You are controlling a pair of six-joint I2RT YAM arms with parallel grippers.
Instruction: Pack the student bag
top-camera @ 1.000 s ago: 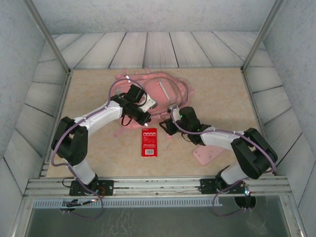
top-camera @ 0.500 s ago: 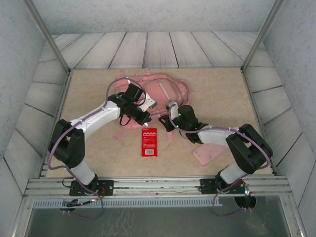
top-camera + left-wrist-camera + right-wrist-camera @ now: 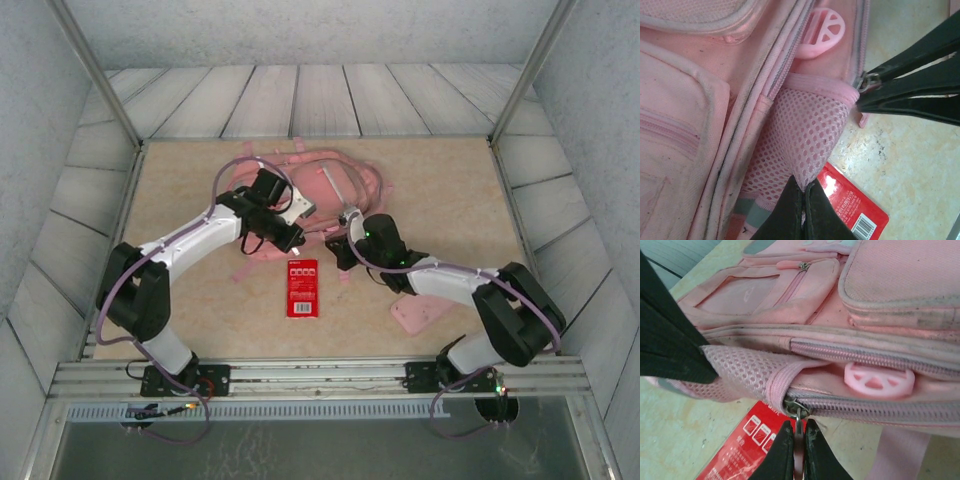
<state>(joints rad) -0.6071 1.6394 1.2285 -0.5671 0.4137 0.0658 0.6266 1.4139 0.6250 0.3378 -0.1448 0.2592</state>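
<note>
Two loose items, nearest: a small flat pink case (image 3: pixel 420 315) beside the right arm, and a red pack (image 3: pixel 302 288) lying between the arms on the table (image 3: pixel 450 190).
Writing: the red pack (image 3: pixel 855 210) carries white panels and a barcode, but the print is too small to read. No brand can be read on the bag.
Right gripper (image 3: pixel 799 432): closed on the metal zip pull (image 3: pixel 799 415), at the end of the zip just above the red pack.
Left gripper (image 3: pixel 804 187): closed, pinching the lower edge of the mesh pocket (image 3: pixel 805 135) and drawing it into a point.
Student bag (image 3: pixel 350 180): lies flat, mid-table, beyond the red pack, front pockets up, both grippers on its near side.
Pink disc (image 3: pixel 879 380): a spoked round charm lying between two zip lines, just beside the pull.
Step in hand: most likely opening the bag, one pincer bracing the fabric and the other on the zip.
Next move: probably draw the pull along the teeth, in line with the track, while the mesh is held taut. A sideways tug could jam the slider or slip the thin tab.
</note>
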